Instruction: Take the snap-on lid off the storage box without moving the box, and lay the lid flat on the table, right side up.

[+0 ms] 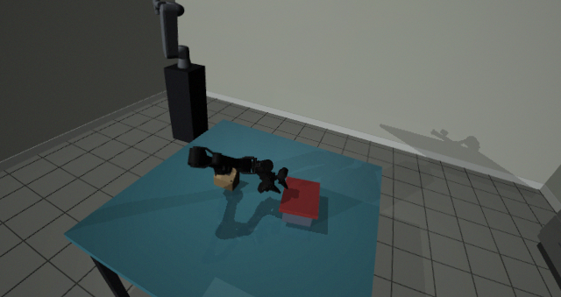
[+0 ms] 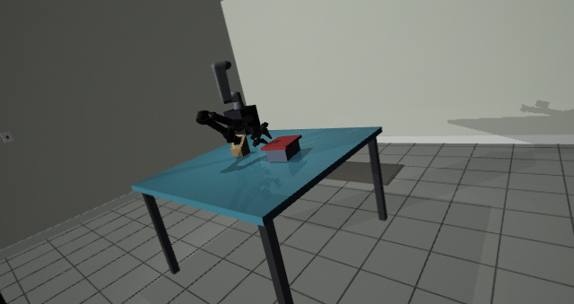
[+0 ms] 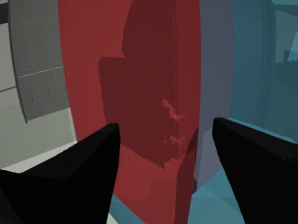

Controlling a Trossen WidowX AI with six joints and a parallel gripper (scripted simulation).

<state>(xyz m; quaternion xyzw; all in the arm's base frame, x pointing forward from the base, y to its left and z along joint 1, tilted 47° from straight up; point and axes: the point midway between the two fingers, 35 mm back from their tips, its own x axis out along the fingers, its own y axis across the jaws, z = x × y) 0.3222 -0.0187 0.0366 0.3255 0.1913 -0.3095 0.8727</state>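
The red lid (image 1: 304, 202) (image 2: 283, 143) (image 3: 90, 65) sits flat on top of the grey-blue storage box (image 1: 297, 219) (image 2: 275, 155) (image 3: 216, 75), its rim overhanging the walls. The box stands on the blue table (image 1: 145, 244) (image 2: 202, 187) (image 3: 252, 85). My gripper (image 1: 283, 190) (image 2: 269, 141) (image 3: 166, 129) is open and empty, at the lid's edge on the arm's side. In the wrist view one fingertip appears over the red top and the other beyond the rim, over the box wall's side. Whether a finger touches the lid cannot be told.
A tan wooden block (image 1: 224, 181) (image 2: 239, 150) is at my arm's base, left of the box. Behind the table a grey arm (image 1: 170, 31) (image 2: 221, 83) stands on a black pedestal (image 1: 186, 104). The table's right edge lies beyond the box in the top view.
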